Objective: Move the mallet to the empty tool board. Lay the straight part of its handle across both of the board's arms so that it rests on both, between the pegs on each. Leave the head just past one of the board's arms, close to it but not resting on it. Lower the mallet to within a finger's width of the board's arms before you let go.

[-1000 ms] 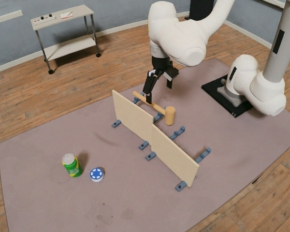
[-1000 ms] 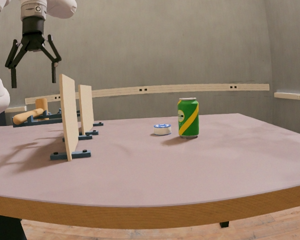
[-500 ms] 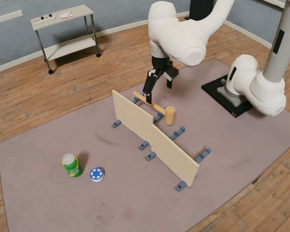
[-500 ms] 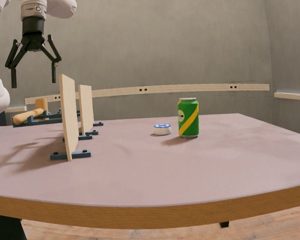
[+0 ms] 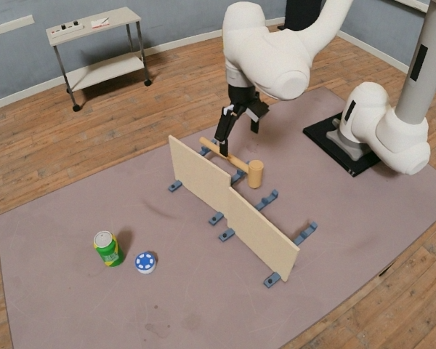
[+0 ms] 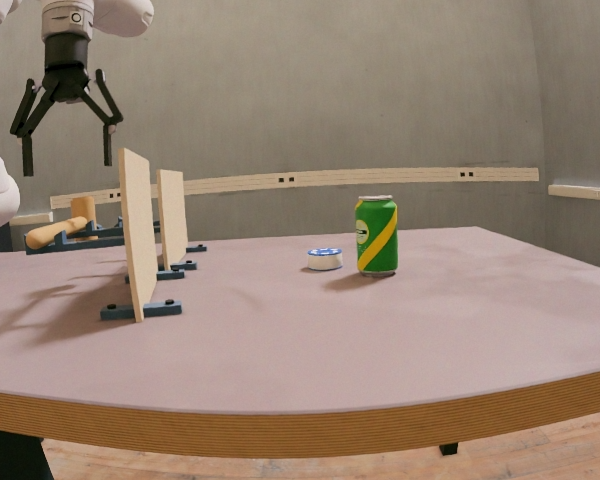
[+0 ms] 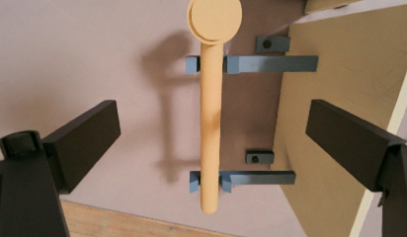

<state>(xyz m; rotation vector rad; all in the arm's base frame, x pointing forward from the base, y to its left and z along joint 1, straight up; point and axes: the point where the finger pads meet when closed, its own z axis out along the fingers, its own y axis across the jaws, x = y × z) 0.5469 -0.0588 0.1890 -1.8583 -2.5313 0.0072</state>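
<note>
Claw (image 6: 66, 152) hangs high above the mat with its two black fingers spread wide apart and nothing between them; from the wrist view it is centred over the mallet's handle, one finger on each side, well clear of it. Mallet (image 5: 233, 161) lies on the first tool board (image 5: 199, 171), the one nearer the cart: its straight handle rests across both blue arms (image 7: 270, 63), sitting in the slot between the pegs on each. Round head (image 7: 213, 19) sits just past the one arm, close beside it, not on it. Second tool board (image 5: 261, 234), set end to end with the first, has two blue arms (image 5: 267, 198) on the robot's side with nothing on them. Green can (image 6: 375, 235) stands upright on the mauve mat (image 5: 323, 210), a small blue-and-white disc (image 6: 324, 257) just beside it, both well apart from the boards. Grey cart (image 5: 134, 31) stands on the wooden floor by the wall.
</note>
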